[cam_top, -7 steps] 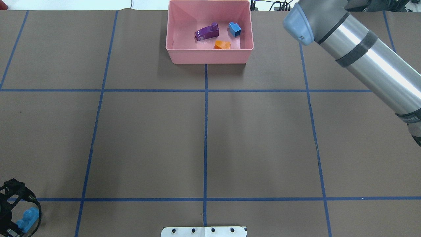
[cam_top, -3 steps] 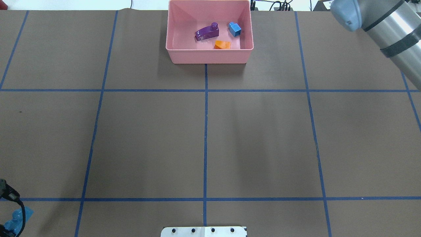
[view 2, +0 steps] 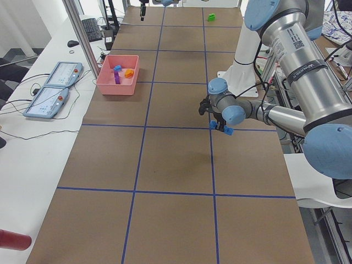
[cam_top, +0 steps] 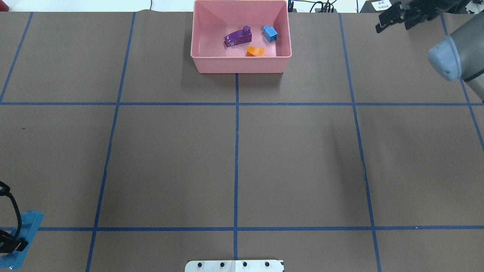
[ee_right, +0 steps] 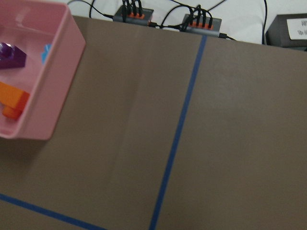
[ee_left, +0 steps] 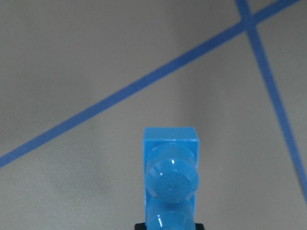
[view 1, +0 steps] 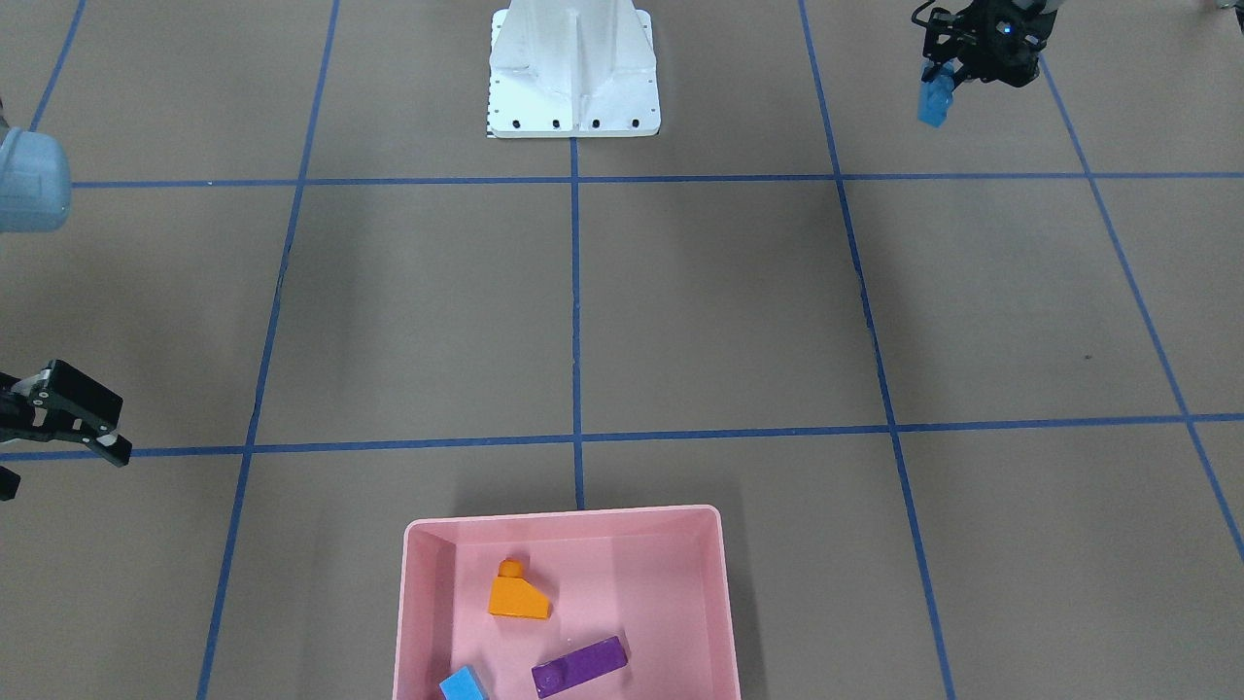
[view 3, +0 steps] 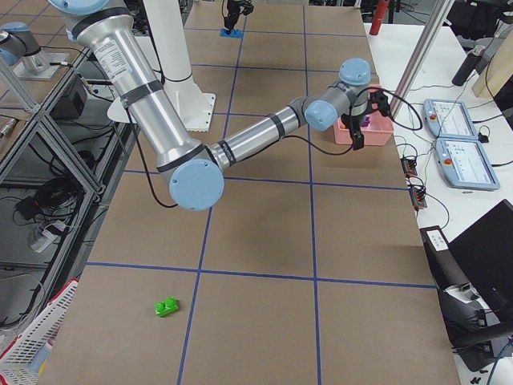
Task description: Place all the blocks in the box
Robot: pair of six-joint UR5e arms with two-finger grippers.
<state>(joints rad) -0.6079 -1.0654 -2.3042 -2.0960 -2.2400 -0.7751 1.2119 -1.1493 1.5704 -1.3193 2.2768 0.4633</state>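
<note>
- I am gripping the long blue four-stud plastic brick (view 1: 934, 103) in my left gripper (view 1: 941, 82), lifted above the mat near my own table edge.
- My right gripper (view 1: 58, 465) is hanging parted and empty, well to the right of the shallow pink plastic box (cam_top: 242, 65) at the far edge.
- Bare brown mat (cam_top: 170, 158) is lying wide between brick and box.
- The green studded brick (view 3: 167, 306) is lying far right, well apart.

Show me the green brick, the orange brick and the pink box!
green brick (view 3: 167, 306), exterior right view, on its studded top.
orange brick (view 1: 518, 599), front-facing view, on its sloped body.
pink box (cam_top: 238, 64), overhead view, on its near outer wall.
</note>
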